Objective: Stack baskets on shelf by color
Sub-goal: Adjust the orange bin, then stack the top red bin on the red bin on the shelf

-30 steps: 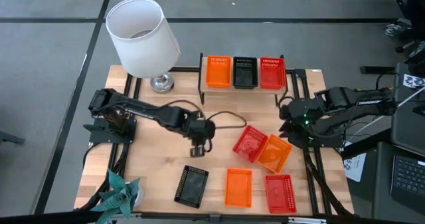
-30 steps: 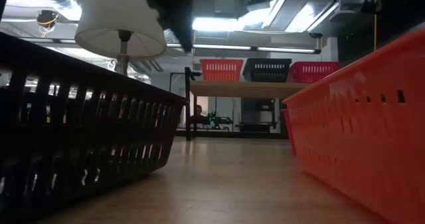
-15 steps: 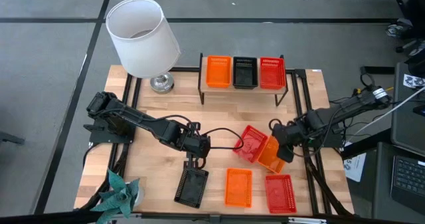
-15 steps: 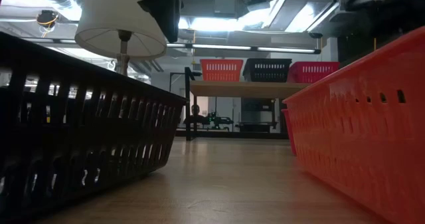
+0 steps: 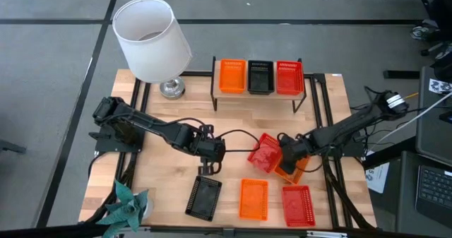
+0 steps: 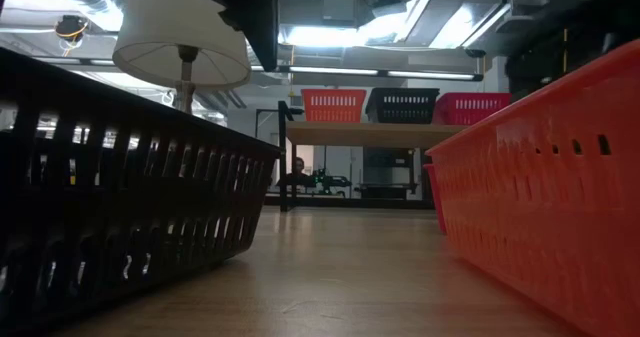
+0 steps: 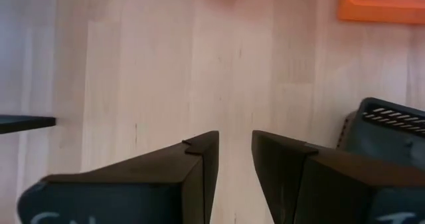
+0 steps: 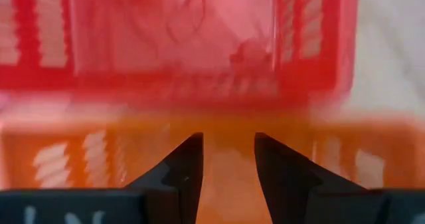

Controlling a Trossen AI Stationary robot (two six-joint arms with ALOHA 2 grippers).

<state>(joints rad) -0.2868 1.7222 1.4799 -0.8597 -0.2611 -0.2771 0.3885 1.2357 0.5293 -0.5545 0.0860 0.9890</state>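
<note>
The shelf point(image 5: 258, 93) at the far edge carries an orange point(image 5: 232, 75), a black point(image 5: 260, 76) and a red basket point(image 5: 289, 77) side by side. On the table a red basket point(image 5: 264, 153) lies askew with one side against an orange basket point(image 5: 292, 166). Near the front edge lie a black basket point(image 5: 205, 197), an orange one point(image 5: 254, 199) and a red one point(image 5: 298, 205). My left gripper point(image 5: 208, 166) is open just beyond the black basket's far end point(image 7: 388, 117). My right gripper point(image 8: 228, 161) is open over the askew orange basket point(image 8: 219, 184), with the red one point(image 8: 172, 38) beyond it. My right gripper points down at the askew orange basket's floor point(image 8: 229, 197), close to the wall that faces the red basket. I cannot tell whether its fingertips point(image 8: 189, 157) touch the plastic.
A white-shaded lamp point(image 5: 152, 40) stands at the far left corner and a green plant point(image 5: 127, 203) at the near left corner. Cables run across the table's middle point(image 5: 236, 134). Bare wood lies between the shelf and the loose baskets point(image 5: 233, 118).
My left gripper has moved toward the near edge and now stands at the black basket's far end. My right arm has reached from the table's right edge toward the left, bringing its gripper over the askew orange and red baskets. The baskets have stayed in place.
</note>
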